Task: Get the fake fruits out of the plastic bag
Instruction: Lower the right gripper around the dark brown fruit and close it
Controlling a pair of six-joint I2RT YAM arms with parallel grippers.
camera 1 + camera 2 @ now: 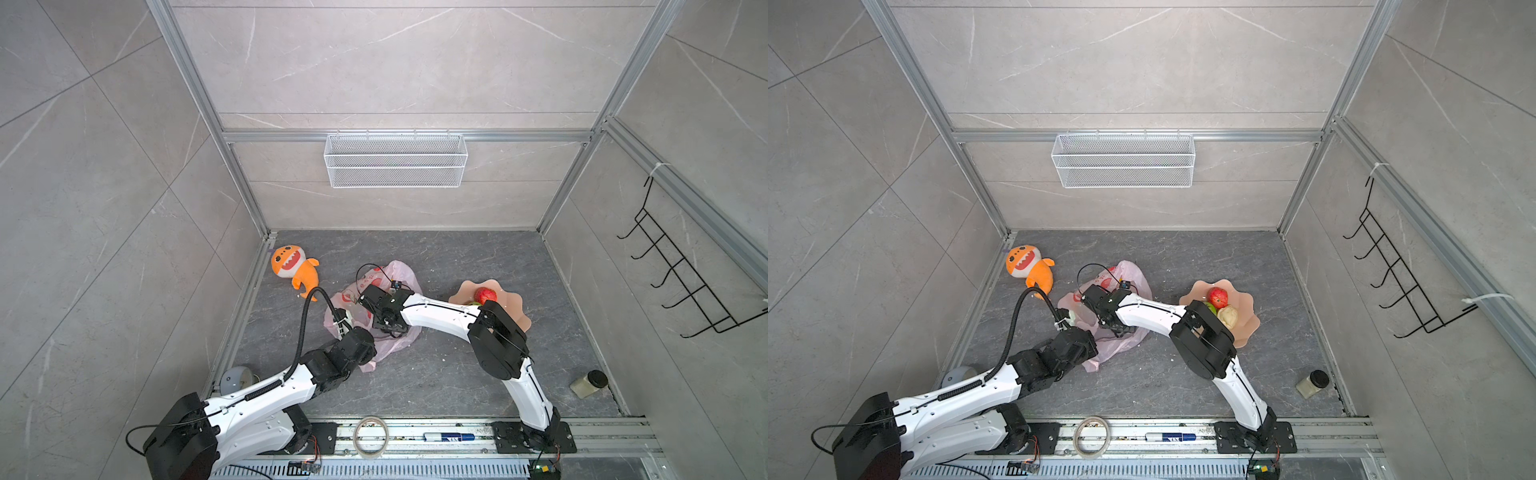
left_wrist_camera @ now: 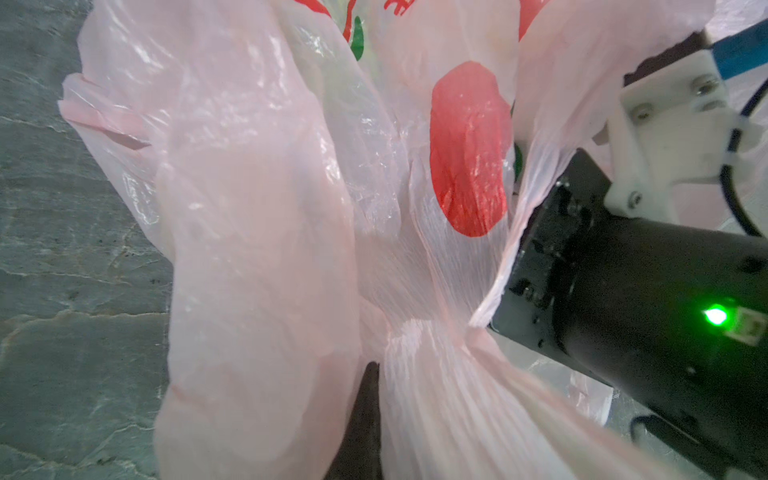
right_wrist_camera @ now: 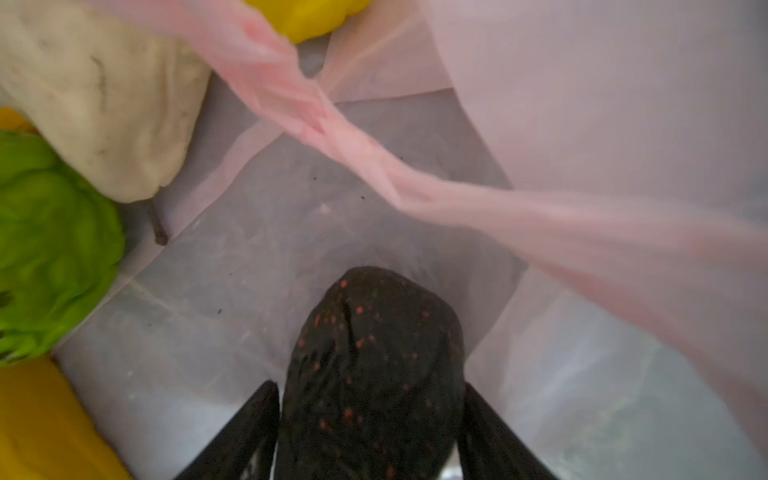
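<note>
My right pincer (image 3: pixel 370 386) is closing on the dark, red-speckled avocado (image 3: pixel 374 353) inside the thin, crinkled pink plastic bag (image 1: pixel 400 270) on the grey marbled surface (image 1: pixel 457 374); my left pincer (image 1: pixel 344 321) pinches its gathered film tight. A bumpy green ball (image 3: pixel 50 249) lies beside a lumpy cream piece (image 3: pixel 104 95).

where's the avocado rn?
In the right wrist view, the dark avocado is between the jaws of the right claw, inside the plastic bag, apart from the green fruit.

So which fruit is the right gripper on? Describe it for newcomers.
Find the pink plastic bag mid-floor, near the orange plush shark. Inside it, the right gripper is closing on the avocado. It is near-black with red specks; its neighbours are green, cream and yellow.
</note>
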